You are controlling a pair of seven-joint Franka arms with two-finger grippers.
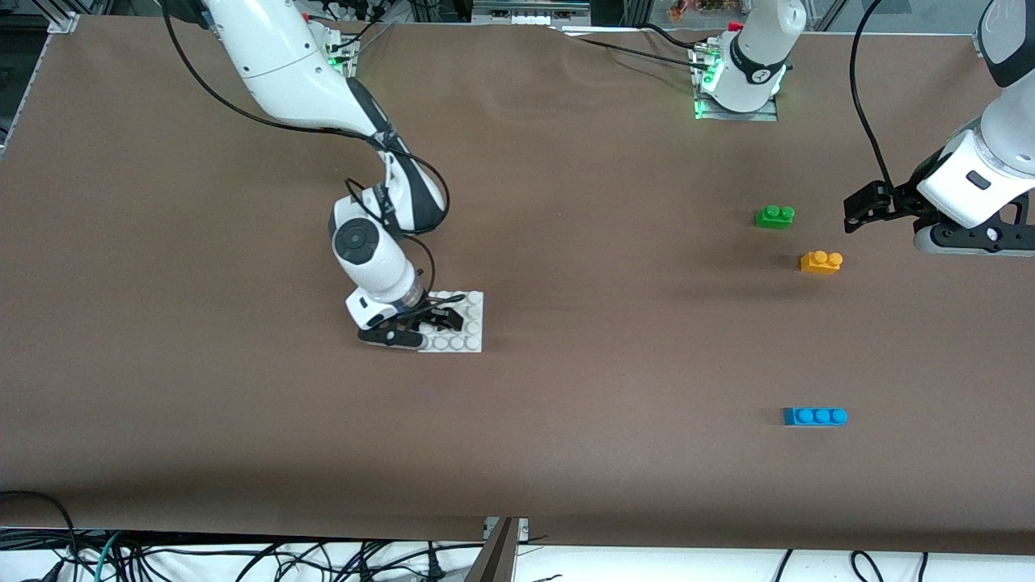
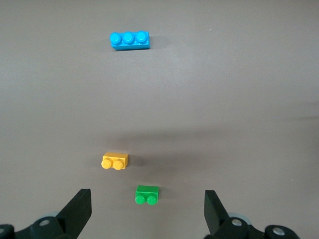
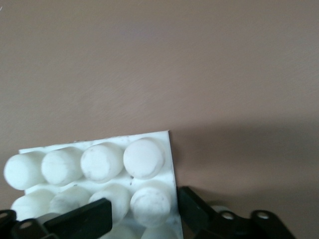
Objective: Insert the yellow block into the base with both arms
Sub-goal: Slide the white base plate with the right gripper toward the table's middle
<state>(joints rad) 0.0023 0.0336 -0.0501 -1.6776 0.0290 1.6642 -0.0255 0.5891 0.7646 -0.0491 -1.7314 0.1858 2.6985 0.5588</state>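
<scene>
The right gripper (image 1: 443, 319) is clenched on the base (image 1: 467, 339), its fingers (image 3: 84, 219) pinching the plate's edge. The base is a flat white square with rows of round studs, lying mid-table. The left gripper (image 1: 857, 212) hangs spread and empty over the table near the green brick (image 1: 775, 217). The block (image 1: 821, 262), orange-yellow with two studs, lies just nearer the camera than that brick; the blue brick (image 1: 815, 416) is nearer still.

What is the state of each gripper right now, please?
Left gripper: open, empty, above the green brick.
Right gripper: shut on the base.
</scene>
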